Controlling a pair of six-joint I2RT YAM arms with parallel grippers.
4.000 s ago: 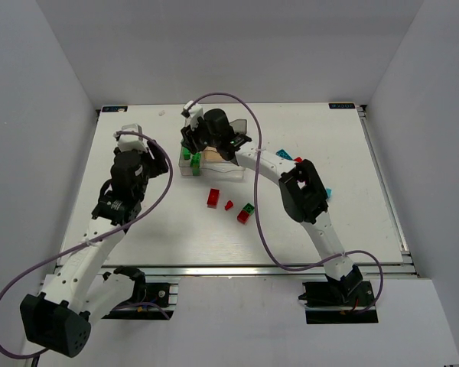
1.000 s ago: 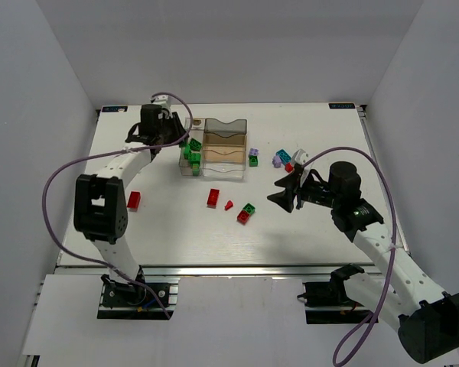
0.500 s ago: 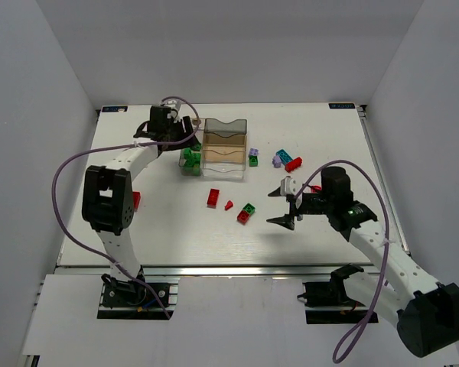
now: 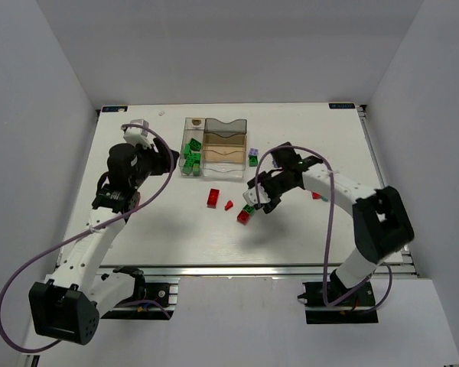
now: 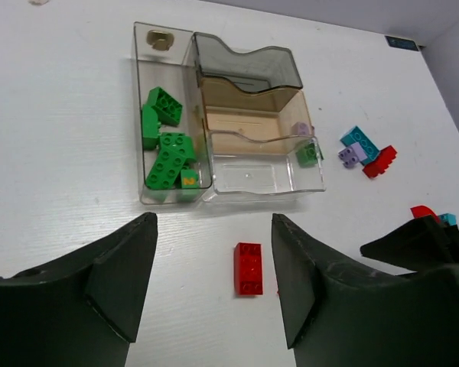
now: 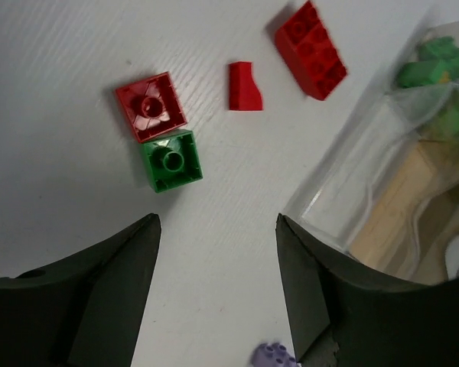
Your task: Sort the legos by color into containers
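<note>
As seen from above: organizer tray [image 4: 226, 124] near middle of worktop's [image 4: 176, 237] far edge. Green legos [image 4: 191, 158] piled in tray's long narrow compartment, on its left side. Left gripper [image 4: 167, 160] just left of tray, jaws apart, nothing held. Right gripper [image 4: 258, 196] mid-worktop, off tray's near right corner, jaws apart, empty, just beside red-green pair [image 4: 246, 212]. Long red brick [image 4: 213, 197] and small red piece [image 4: 229, 205] loose on worktop, near side of tray. Lilac-and-green bricks [image 4: 253, 157] just off tray's right wall.

Left wrist: fingers [image 5: 122, 267] spread wide, nothing between. Tray ahead, green legos heaped in narrow compartment. Long red brick flat on worktop just short of tray. Lilac-and-green bricks at tray's right wall; inside or outside, cannot tell here. Light blue, lilac and red cluster [image 5: 361, 151] further right, apart from tray.

Right wrist: fingers [image 6: 99, 283] spread, empty. Red-green pair just beyond left fingertip, two square bricks touching edge to edge. Small red piece and long red brick further out. Tray corner at right, green legos blurred through its wall. Lone lilac brick [image 6: 274, 355] at bottom edge.
</note>
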